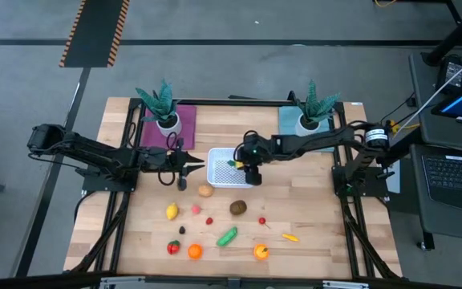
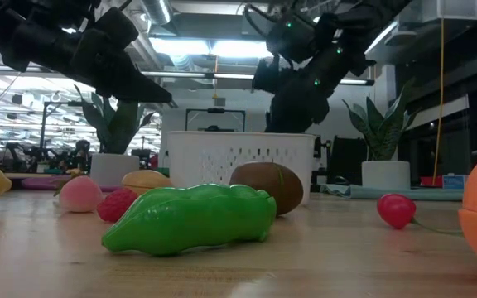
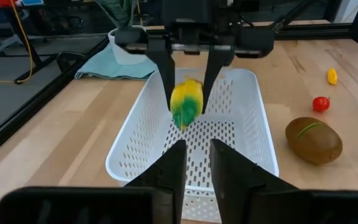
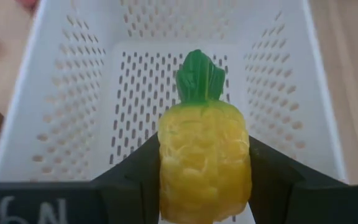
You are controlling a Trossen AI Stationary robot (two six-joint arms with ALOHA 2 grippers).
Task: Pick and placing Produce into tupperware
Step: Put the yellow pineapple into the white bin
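- left gripper (image 1: 184, 170) hangs just beside the left wall of the tupperware (image 1: 217, 178), holding nothing; its fingers (image 3: 169, 171) stand a narrow gap apart in its own wrist view. judged best kept back there, so the two arms do not meet over the tub.
- tupperware sits mid-table, looks empty inside.
- right gripper (image 1: 252, 174) is above the tub's right part, pinching a toy pineapple (image 4: 204, 162), leaves pointing toward the tub's left wall. for a clean drop i would lower it nearer the perforated floor, centred between the walls, then spread the jaws and lift straight up.
- on the table in front of the tub: tan piece (image 1: 205, 191), kiwi (image 1: 237, 207), lemon (image 1: 172, 211), green piece (image 1: 228, 236), oranges (image 1: 194, 251), small red bits. none blocks the drop.
- two potted plants (image 1: 163, 108) stand behind, well clear.
- likely snag: the pineapple catching the right wall or rolling once released.
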